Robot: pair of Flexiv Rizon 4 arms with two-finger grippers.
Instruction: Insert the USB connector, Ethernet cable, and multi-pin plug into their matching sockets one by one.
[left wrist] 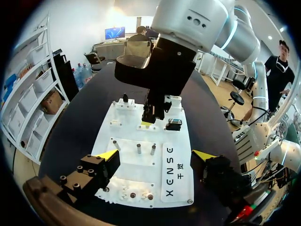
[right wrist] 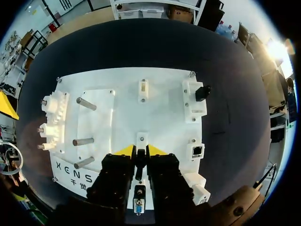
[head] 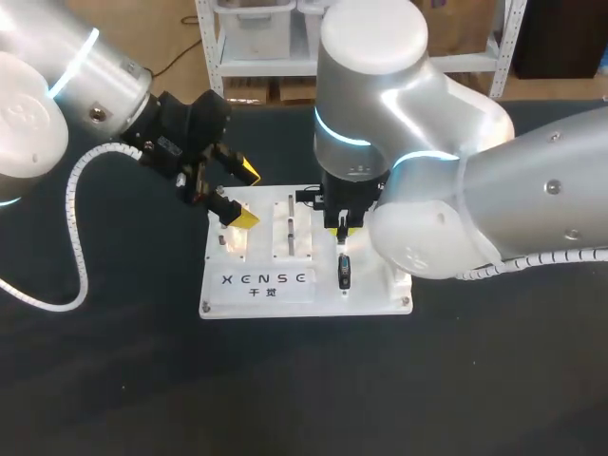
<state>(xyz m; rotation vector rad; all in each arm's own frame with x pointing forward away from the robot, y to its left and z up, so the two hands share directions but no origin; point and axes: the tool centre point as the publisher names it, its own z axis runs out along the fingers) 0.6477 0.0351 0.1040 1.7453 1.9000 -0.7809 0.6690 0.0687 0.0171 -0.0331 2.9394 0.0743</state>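
The right pincer (right wrist: pixel 139 151) is closed narrow on a small dark part, which sits low over the middle of the white board (head: pixel 380 296) on the table (head: pixel 114 380); I cannot tell whether it touches. Held like that, the part could tilt, catch a socket's edge and jam. A hard push might also slide the board. The left pincer (head: pixel 245 195) hovers wide open over the board's left edge, well above it. The lettering (head: pixel 264 279) on the board's front is a line of dark letters over two smaller characters.
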